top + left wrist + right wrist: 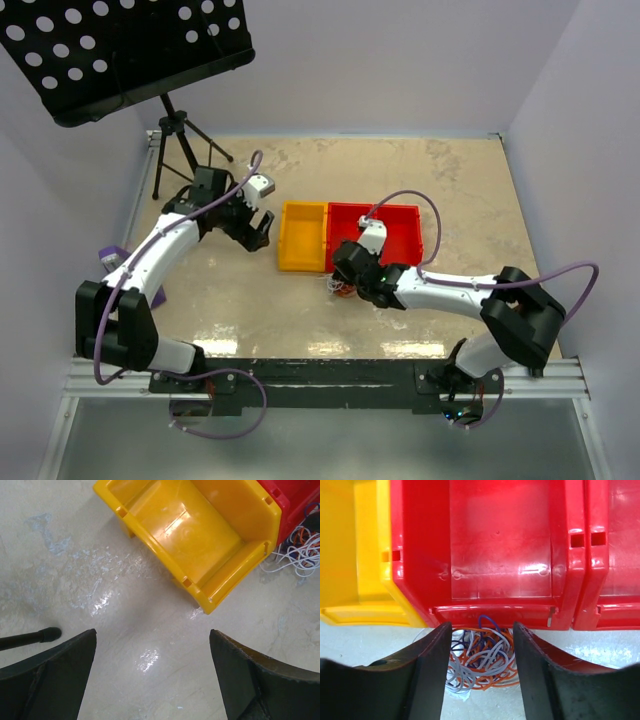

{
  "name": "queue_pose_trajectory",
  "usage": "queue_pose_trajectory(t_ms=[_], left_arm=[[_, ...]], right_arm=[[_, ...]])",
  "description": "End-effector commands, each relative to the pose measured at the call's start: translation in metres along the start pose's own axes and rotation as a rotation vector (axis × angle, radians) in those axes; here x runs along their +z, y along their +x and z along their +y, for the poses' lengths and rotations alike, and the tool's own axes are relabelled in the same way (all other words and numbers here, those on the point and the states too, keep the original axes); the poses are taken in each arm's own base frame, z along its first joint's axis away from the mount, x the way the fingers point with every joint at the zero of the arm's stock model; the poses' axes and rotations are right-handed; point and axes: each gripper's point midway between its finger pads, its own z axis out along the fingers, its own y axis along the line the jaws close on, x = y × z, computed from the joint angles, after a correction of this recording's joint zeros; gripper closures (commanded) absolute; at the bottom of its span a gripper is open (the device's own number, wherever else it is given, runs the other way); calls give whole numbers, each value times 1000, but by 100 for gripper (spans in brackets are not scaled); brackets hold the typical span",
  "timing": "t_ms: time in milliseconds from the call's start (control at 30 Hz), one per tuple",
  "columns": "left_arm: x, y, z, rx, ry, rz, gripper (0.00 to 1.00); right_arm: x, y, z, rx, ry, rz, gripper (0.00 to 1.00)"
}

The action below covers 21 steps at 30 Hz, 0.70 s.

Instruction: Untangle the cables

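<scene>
Tangled cables [485, 662] are straddled by the right gripper [482, 632], jaws parted, before the red bin [500, 545]. Left gripper [152, 635] is held wide open.

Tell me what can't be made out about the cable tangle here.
- Right wrist: the right end effector flanks the cables, covering their sides; grip unclear.
- Top: the right arm hides most of them.
- Left wrist: frame edge cuts them off; strands too thin to trace.
</scene>
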Motion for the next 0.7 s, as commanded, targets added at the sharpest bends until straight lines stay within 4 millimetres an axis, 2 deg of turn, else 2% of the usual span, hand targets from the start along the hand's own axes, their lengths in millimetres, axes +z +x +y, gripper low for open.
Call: queue_pose_trajectory(t_ms=[0,133,233,433,533,667], left_arm=[[9,-1,-21,32,55,-7,0],[19,3,-36,55,79,5,0],[21,1,-44,68,103,8,0],[25,-3,-56,79,143,7,0],[28,-1,-77,112,204,6,0],[35,4,-115,219,276,4,0]], right_arm=[[-6,-18,16,15,-63,-58,47],[-3,-21,22,13,-69,-65,58],[-2,-15,22,0,-80,-45,71],[-12,-5,24,16,-147,-6,89],[-24,1,25,43,-199,25,100],[-43,7,21,87,-240,52,100]])
